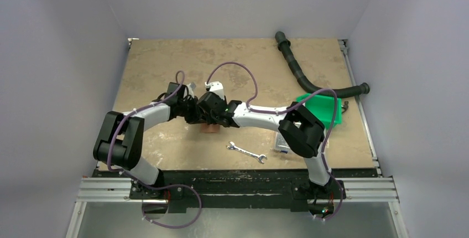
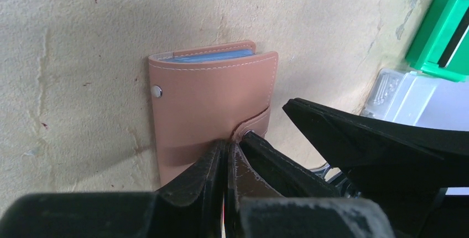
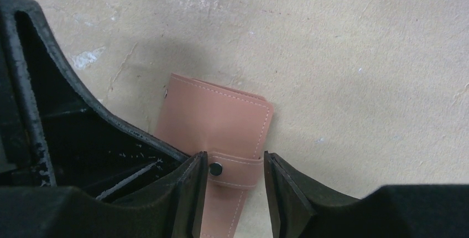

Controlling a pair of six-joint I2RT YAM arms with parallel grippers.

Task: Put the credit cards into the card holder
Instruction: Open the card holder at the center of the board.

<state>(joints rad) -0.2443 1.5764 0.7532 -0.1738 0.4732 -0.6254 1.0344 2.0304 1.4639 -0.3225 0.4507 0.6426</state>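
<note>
We crowd the folded card holder (image 2: 213,97).
Left gripper (image 2: 228,149) pinched closed at its edge; right gripper (image 3: 235,165) parted astride the strap (image 3: 239,170).

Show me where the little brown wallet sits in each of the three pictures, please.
Top external: the card holder is a small brown patch at the middle of the table, mostly covered.
Left wrist: centre of the picture, closed, with the credit cards peeking out at its top edge.
Right wrist: lower centre, running off the bottom edge.
Shared landmark: its snap strap appears in both wrist views; the top view does not show it.
</note>
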